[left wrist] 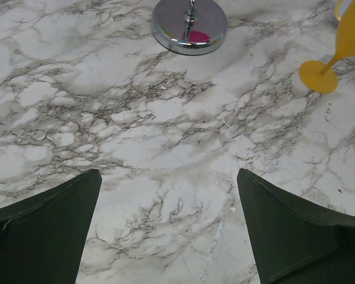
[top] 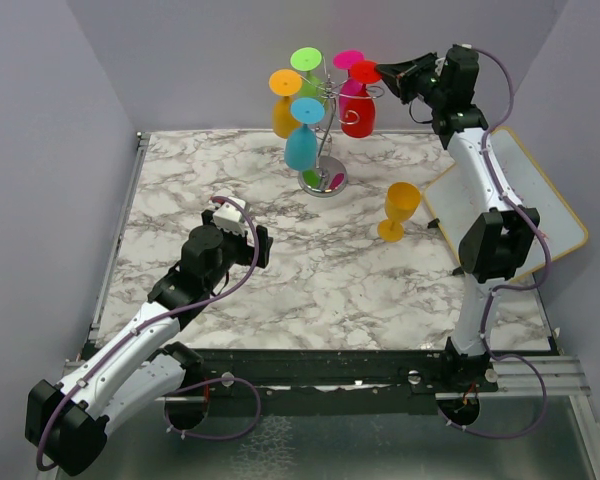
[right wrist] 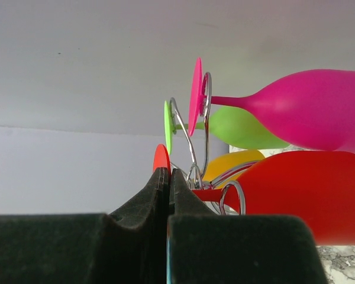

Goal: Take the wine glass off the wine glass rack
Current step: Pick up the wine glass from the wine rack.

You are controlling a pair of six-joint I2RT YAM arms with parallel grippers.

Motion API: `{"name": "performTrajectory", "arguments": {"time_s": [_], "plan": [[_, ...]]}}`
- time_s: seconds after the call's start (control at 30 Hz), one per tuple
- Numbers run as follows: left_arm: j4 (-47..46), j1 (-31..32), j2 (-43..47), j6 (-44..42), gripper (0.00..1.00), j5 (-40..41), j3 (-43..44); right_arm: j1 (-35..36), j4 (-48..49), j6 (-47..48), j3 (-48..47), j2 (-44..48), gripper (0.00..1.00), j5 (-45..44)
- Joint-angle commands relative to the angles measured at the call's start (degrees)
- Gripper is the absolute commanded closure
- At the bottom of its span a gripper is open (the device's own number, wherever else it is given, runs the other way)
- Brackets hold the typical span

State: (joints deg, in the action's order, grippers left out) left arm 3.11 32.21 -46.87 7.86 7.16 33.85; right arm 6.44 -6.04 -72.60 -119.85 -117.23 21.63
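Note:
The wine glass rack [top: 325, 140], a silver wire stand with a round shiny base, stands at the back middle of the marble table. Several coloured glasses hang upside down on it. My right gripper [top: 385, 72] is up at the rack's top right. In the right wrist view it [right wrist: 169, 171] is shut on the thin foot of the red wine glass [right wrist: 296, 195], whose stem still lies in a wire loop of the rack [right wrist: 206, 118]. My left gripper [top: 265, 245] is open and empty, well above the table [left wrist: 168, 173], well short of the rack's base [left wrist: 189, 26].
A yellow glass [top: 400, 210] stands upright on the table right of the rack; it also shows in the left wrist view [left wrist: 343, 41]. A white board [top: 520, 200] lies at the table's right edge. Pink [right wrist: 307, 109], green and orange glasses hang close around the red one.

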Motion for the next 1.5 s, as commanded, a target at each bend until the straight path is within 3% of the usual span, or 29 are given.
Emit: {"name": "performTrajectory", "arguments": {"time_s": [0.0, 0.67, 0.8, 1.47], "plan": [[0.5, -0.3, 0.3, -0.4, 0.01, 1.3, 0.2, 0.0, 1.3, 0.8, -1.0, -0.7, 0.99, -3.3], [0.7, -0.3, 0.5, -0.5, 0.01, 1.2, 0.1, -0.3, 2.0, 4.0, 0.4, 1.3, 0.99, -7.6], [0.7, -0.4, 0.5, -0.5, 0.01, 1.1, 0.2, -1.1, 2.7, 5.3, 4.3, 4.5, 0.99, -10.5], [0.6, -0.3, -0.1, 0.2, 0.01, 0.0, 0.3, -3.7, 8.2, 8.6, 18.8, 16.4, 0.99, -8.8]]}}
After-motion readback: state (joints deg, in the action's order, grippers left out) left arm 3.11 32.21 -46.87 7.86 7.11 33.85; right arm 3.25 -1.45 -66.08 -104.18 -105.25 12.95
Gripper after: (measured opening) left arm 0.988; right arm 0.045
